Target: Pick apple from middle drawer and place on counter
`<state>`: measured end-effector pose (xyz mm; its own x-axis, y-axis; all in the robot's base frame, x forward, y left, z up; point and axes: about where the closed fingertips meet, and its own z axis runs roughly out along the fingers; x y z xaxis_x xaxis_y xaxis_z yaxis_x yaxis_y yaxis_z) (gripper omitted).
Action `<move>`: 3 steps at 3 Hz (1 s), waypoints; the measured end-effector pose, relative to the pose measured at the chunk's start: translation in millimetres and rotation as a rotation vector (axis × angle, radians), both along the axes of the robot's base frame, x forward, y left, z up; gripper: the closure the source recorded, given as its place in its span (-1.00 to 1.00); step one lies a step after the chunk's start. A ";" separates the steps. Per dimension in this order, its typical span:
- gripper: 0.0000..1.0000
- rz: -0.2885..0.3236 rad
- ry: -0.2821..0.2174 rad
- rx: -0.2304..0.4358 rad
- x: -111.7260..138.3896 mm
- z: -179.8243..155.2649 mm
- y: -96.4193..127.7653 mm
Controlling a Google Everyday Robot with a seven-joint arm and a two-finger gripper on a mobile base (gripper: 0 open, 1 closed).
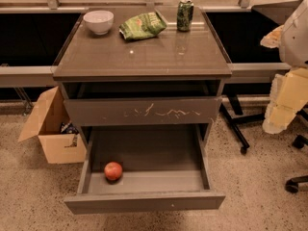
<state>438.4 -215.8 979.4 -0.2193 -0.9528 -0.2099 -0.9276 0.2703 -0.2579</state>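
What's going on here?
A robot is meant to take the apple out of the middle drawer and put it on the counter. It has not got it yet: the apple lies in the open drawer's front left corner. The gripper is off at the right edge, away from the apple. A bowl, a chip bag and a can sit on the counter.
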 end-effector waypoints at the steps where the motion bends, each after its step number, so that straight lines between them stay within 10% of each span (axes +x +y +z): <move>1: -1.00 0.000 0.000 0.000 0.0 0.0 0.0; 3: -1.00 0.145 -0.019 0.149 22.3 -47.5 44.8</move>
<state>460.7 -171.0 931.9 -0.0763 -0.9323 -0.3537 -0.9549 0.1704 -0.2432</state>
